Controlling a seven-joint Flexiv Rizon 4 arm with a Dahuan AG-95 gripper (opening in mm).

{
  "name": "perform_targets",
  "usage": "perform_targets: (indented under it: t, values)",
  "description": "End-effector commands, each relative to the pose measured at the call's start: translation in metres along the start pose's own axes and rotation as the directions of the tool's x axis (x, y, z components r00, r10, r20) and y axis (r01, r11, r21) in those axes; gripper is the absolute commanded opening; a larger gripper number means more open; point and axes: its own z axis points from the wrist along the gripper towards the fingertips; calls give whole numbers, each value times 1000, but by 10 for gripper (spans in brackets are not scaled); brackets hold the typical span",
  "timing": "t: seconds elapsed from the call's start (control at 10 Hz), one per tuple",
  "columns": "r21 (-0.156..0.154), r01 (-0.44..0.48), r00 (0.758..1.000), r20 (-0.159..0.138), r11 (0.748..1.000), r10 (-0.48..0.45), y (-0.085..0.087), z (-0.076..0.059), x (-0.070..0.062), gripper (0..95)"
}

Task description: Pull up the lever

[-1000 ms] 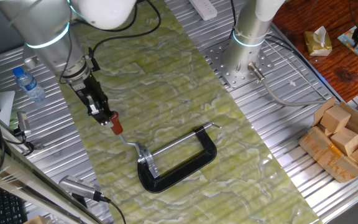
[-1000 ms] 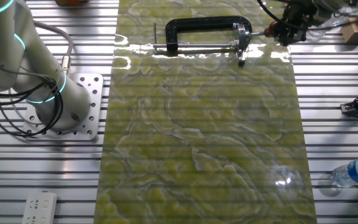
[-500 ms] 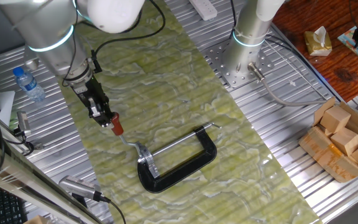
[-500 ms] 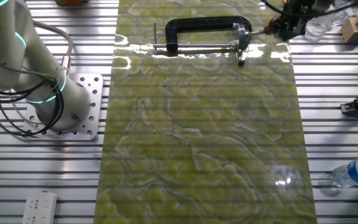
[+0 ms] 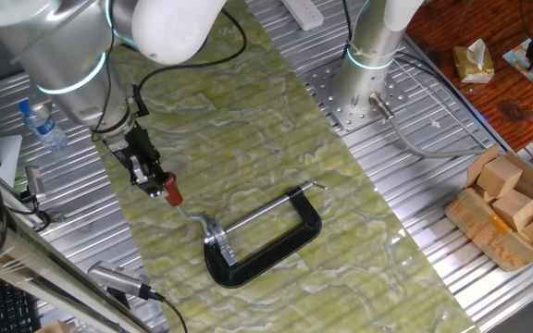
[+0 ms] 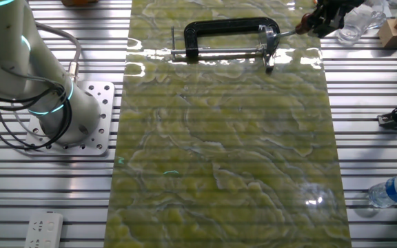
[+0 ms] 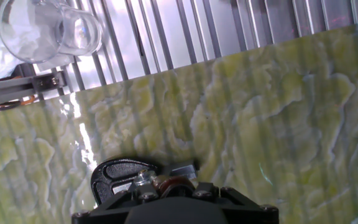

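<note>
The black C-shaped clamp (image 5: 265, 242) lies on the green marbled mat (image 5: 248, 148); it also shows at the far edge in the other fixed view (image 6: 229, 31). The lever is a thin bent silver rod (image 5: 191, 214) with a red-brown knob (image 5: 171, 191) joined to the clamp's silver bracket (image 5: 216, 237). My gripper (image 5: 158, 183) is shut on the knob and holds it raised off the mat. In the other fixed view the gripper (image 6: 313, 21) holds the knob (image 6: 303, 26) right of the clamp. In the hand view the knob (image 7: 173, 184) sits between the black fingers (image 7: 143, 195), above the clamp (image 7: 118, 176).
A water bottle (image 5: 41, 125) lies on the slatted table left of the mat. A second robot base (image 5: 368, 65) stands at the back. Wooden blocks (image 5: 512, 199) sit in a box at right. A clear glass jug (image 7: 48, 28) stands beside the mat near the gripper.
My gripper has moved a little up and away from the clamp with the knob in it, lifting the lever's end. The clamp frame has stayed put.
</note>
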Motion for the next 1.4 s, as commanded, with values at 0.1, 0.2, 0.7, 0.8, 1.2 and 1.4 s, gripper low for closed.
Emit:
perform_targets:
  t: [0.1, 0.2, 0.7, 0.8, 1.2, 1.4]
  values:
    - [-7, 9, 1000, 5, 1000, -9, -2, 0, 1, 190]
    - [-16, 17, 1000, 2, 1000, -17, -2, 0, 1, 190]
    - [-9, 131, 991, 23, 991, -131, -2, 0, 1, 190]
    - [-11, 155, 988, 25, 988, -155, -2, 0, 1, 190]
    - [-33, 232, 972, 37, 972, -231, -2, 0, 1, 190]
    - [-12, 280, 959, 37, 960, -279, -2, 0, 1, 190]
